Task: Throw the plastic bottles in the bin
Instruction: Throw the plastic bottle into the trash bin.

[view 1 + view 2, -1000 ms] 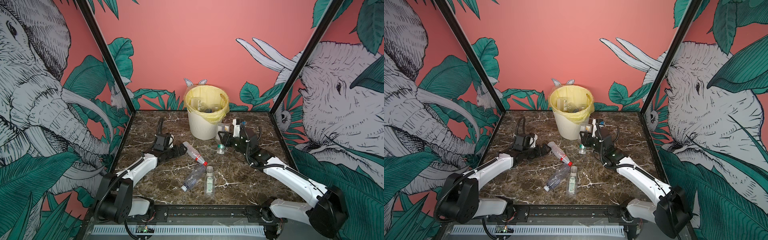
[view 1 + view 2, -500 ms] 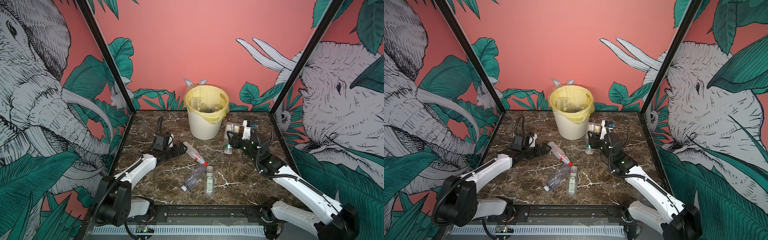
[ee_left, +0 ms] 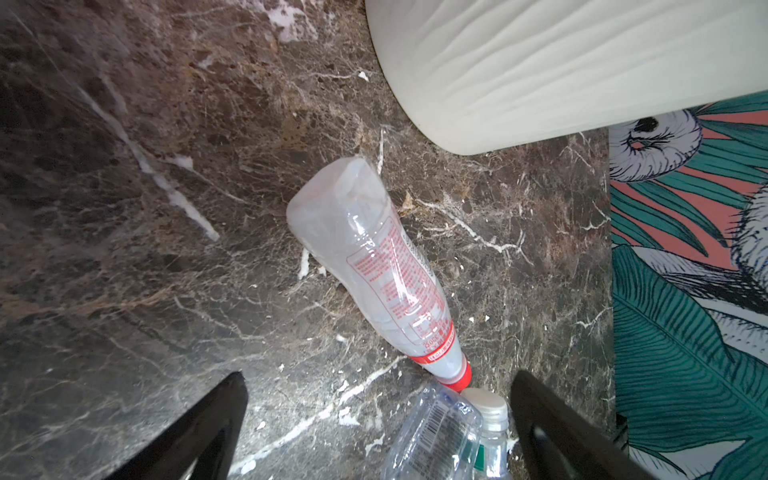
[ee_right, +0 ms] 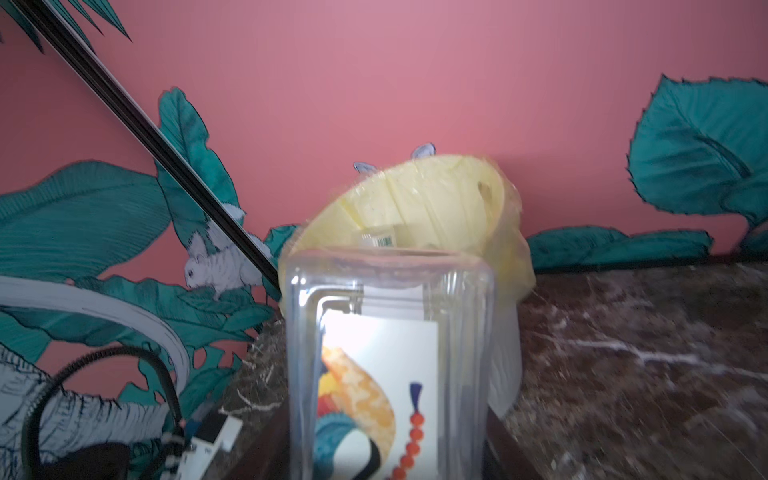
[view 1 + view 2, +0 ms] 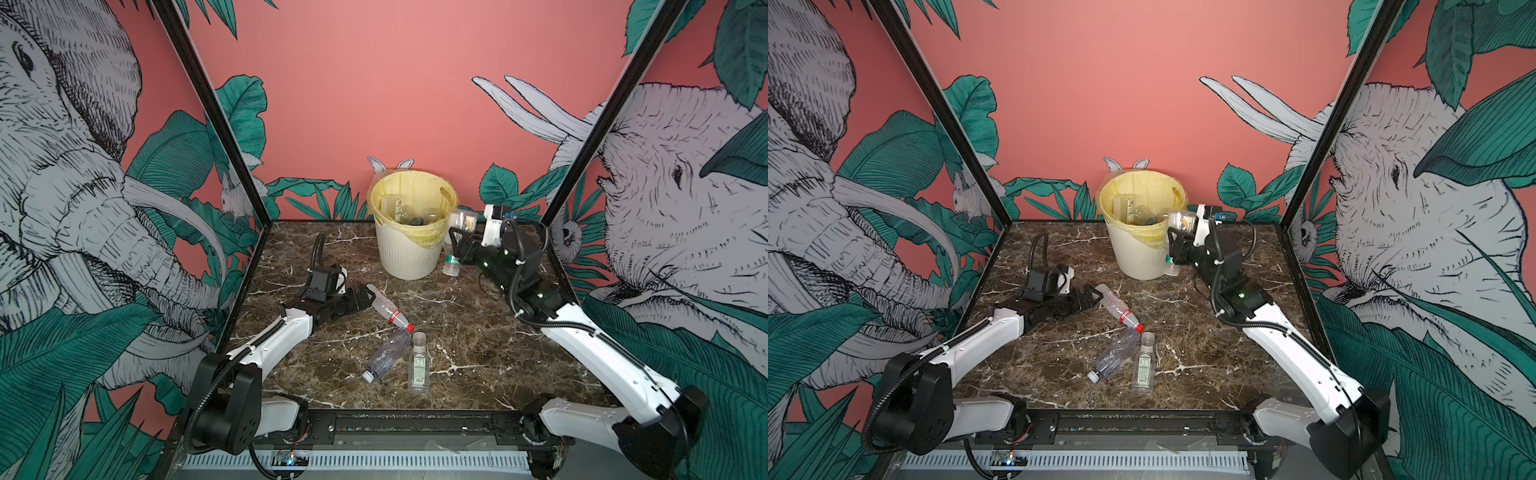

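The cream ribbed bin [image 5: 409, 253] [image 5: 1138, 257] with its yellow bag stands at the back middle, several bottles inside. My right gripper [image 5: 462, 245] [image 5: 1179, 243] is shut on a clear square bottle [image 5: 460, 220] [image 4: 390, 353] with a colourful label. It holds the bottle lifted beside the bin's right rim, green cap down. My left gripper [image 5: 366, 297] [image 3: 378, 384] stands open low over the table, at the base of a lying red-capped bottle [image 5: 388, 311] [image 3: 374, 266]. A crushed clear bottle [image 5: 386, 353] [image 3: 432, 436] and a small white-green labelled bottle [image 5: 419, 368] lie nearer the front.
The bin's wall [image 3: 540, 62] is close beyond the red-capped bottle. Black frame posts and printed walls close in the dark marble table [image 5: 478, 353] on three sides. A black rail [image 5: 415, 419] runs along the front edge.
My right arm has carried the square bottle a little to the right, then up from table height to the bin's rim. The left arm has hardly moved.
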